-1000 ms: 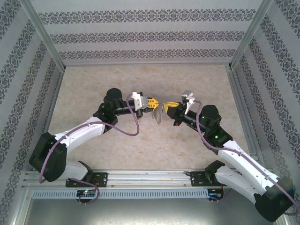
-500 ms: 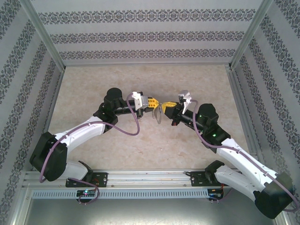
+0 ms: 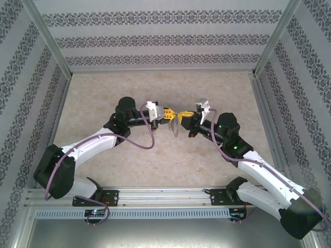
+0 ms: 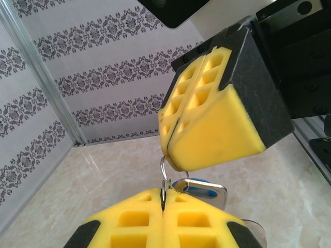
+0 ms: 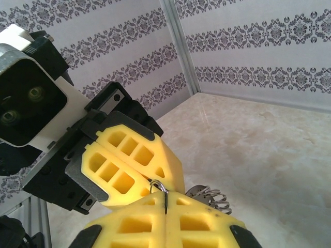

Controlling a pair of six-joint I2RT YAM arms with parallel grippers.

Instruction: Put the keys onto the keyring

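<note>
Tip to tip above the marble-patterned table (image 3: 155,88): my left gripper (image 3: 168,113) and my right gripper (image 3: 184,117) face each other, each pair of yellow fingers pressed fully together. The top camera shows the keyring (image 3: 176,127) as a grey loop hanging just below the left gripper's tips, off the table. The key is too small to pick out at that range.

The left wrist camera supplies what the overhead shot misses. A thin wire of the keyring (image 4: 164,173) rises out of the seam of the left gripper (image 4: 163,200), which pinches it, and runs up to the tip of the right gripper (image 4: 174,150). The key (image 4: 199,189), a blue head and a bit of silver, sits just beyond the left gripper's tips, directly under the right gripper's pads. Whether those pads clamp the key or only the wire, I cannot tell.

The right wrist camera adds the keyring's wiry, coiled edge (image 5: 211,196), poking out just beside the left gripper (image 5: 153,174). It also shows a small bend of wire at the seam of the right gripper (image 5: 165,200).

A second ago a slightly wider gap separated the right gripper from the left gripper; it has since closed in a little, and the tips all but meet. The left gripper and the loop below it have barely shifted.
</note>
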